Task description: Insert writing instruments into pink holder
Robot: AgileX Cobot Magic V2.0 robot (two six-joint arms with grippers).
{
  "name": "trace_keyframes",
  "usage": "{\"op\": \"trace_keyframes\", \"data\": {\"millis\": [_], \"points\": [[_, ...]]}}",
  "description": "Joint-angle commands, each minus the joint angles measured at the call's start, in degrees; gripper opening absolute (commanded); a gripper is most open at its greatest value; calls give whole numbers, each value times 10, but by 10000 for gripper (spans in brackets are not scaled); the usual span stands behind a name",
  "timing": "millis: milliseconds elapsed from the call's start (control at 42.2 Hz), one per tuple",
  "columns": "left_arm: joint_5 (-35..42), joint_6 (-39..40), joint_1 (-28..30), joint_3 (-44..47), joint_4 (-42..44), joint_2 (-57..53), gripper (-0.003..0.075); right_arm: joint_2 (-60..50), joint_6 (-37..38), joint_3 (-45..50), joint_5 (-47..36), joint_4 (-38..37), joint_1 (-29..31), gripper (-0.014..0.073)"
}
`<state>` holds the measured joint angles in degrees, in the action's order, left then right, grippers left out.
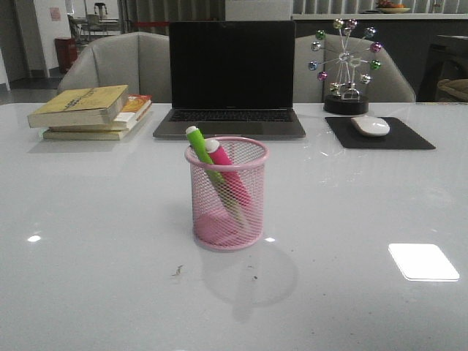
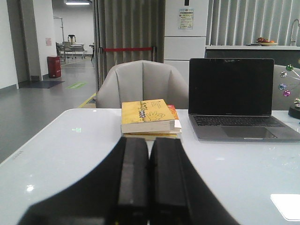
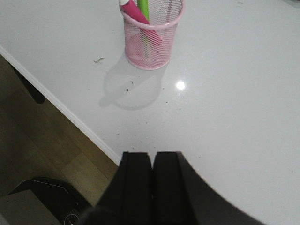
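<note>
Glossy white surface in an office, with an open, dark-screened laptop, a stack of books, a mouse on a black pad and a small ferris-wheel ornament along its far side. Near the middle stands the pink holder, an upright mesh cup. Both pens are already inside it: the green pen and the pink pen lean together toward the left, ends protruding just above the rim. The task appears complete.

The left gripper is well apart from the cup, facing the books; its jaws are pressed together with nothing between them. The right gripper hangs near the surface's edge, the cup ahead of it; its jaws likewise meet and hold nothing.

Handling, as judged: the pens look light, rigid and smooth-barrelled, best pinched across the mid-barrel. The mesh cup seems light and easily tipped, so contact at the rim risks toppling it.
</note>
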<state>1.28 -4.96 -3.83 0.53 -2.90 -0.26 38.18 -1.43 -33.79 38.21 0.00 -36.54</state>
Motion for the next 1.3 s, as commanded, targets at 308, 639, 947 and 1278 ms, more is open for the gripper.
{"op": "trace_keyframes", "data": {"millis": [308, 639, 947, 1278], "points": [[49, 0, -4, -1, -5, -10, 93, -1, 0, -15, -37, -10, 3, 57], [49, 0, -4, -1, -5, -10, 93, -78, -7, 71, -153, -23, 108, 57], [49, 0, -4, -1, -5, -10, 93, -302, -6, 270, -407, -18, 326, 57], [49, 0, -4, -1, -5, -10, 93, -400, -6, 347, -443, -9, 389, 57]]}}
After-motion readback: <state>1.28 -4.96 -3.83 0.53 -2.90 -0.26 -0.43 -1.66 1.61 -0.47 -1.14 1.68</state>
